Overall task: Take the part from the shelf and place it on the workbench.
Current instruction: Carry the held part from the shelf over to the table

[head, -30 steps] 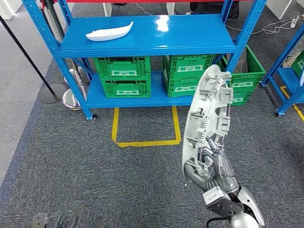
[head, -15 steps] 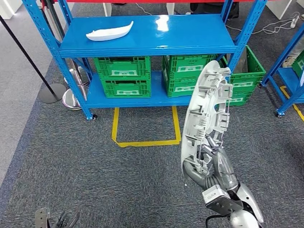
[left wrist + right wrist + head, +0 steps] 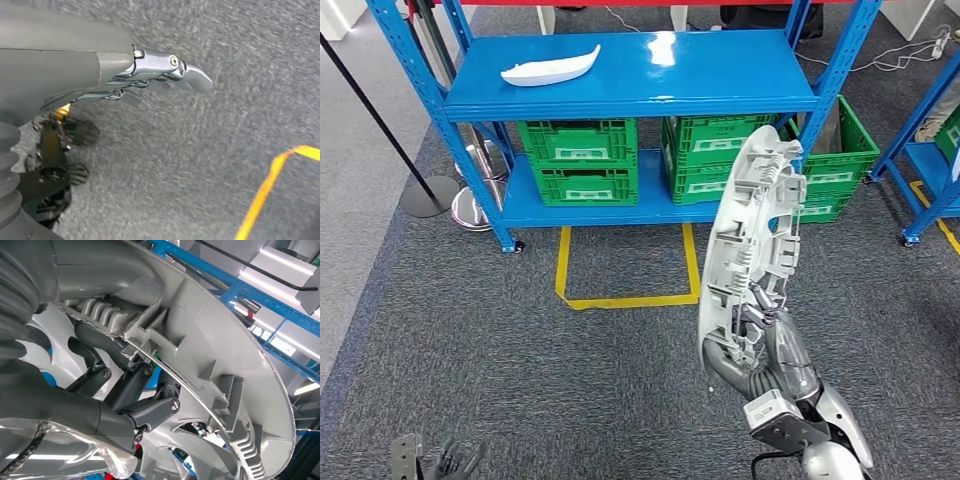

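- A large light-grey moulded plastic part (image 3: 750,250), curved and ribbed on its inner face, was held upright in front of the robot, above the grey carpet (image 3: 509,340), well clear of the blue steel shelf rack (image 3: 637,75).
- The part was gripped near its lower end by the right hand (image 3: 765,345); in the right wrist view the dark fingers (image 3: 124,390) were seen hooked through the part's (image 3: 226,350) ribs and openings.
- The left hand (image 3: 158,75) was hung low over the carpet with nothing in it, its fingers stretched out and slightly apart; its fingertips (image 3: 456,462) were seen at the lower edge of the head view.
- A slim white curved plastic piece (image 3: 550,68) was seen lying on the rack's top board, towards its left end.
- Green plastic crates (image 3: 580,160) were stacked on the lower board, and another green crate (image 3: 848,150) stood just beside the rack's right post.
- A square of yellow floor tape (image 3: 626,270) was marked on the carpet in front of the rack, to the left of the held part.
- Compared with a second earlier, the part had been shifted slightly to the left and raised a little, and the left hand had been brought a little further into view.
- Part of the right-hand crates was hidden behind the held part.
- The right palm was largely covered by the part, so the exact contact could not be made out.
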### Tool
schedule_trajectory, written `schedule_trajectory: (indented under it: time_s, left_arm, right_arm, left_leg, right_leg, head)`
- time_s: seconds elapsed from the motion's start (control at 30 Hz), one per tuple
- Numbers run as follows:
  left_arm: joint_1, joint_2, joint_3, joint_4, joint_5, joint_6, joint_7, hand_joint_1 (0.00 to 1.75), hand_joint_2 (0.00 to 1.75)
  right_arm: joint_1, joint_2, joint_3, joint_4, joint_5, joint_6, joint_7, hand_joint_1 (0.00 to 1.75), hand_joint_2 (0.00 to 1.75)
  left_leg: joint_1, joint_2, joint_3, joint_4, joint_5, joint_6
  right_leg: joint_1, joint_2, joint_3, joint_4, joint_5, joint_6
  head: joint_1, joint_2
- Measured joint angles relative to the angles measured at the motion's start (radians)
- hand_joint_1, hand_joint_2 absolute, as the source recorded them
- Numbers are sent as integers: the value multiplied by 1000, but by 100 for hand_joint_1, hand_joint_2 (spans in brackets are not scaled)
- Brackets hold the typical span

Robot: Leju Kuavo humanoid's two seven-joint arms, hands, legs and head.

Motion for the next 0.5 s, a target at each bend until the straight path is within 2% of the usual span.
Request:
schedule_trajectory:
  time_s: [0.3, 0.5]
  left_arm:
    - [-25, -2, -15, -14, -4, -64, -47, 0, 175]
    - [-63, -11, -60, -52, -27, -28, -62, 0, 175]
  right_arm:
    - [33, -13, -2, -17, -1, -13, -17, 175, 175]
    - [49, -28, -19, -41, -21, 8, -28, 175, 175]
  left_leg:
    - [0, 0, 0, 0, 0, 0]
    - [0, 0, 0, 0, 0, 1]
  right_leg:
    - [0, 0, 0, 0, 0, 0]
    - [0, 0, 0, 0, 0, 0]
  head:
    - [0, 0]
    - [0, 0]
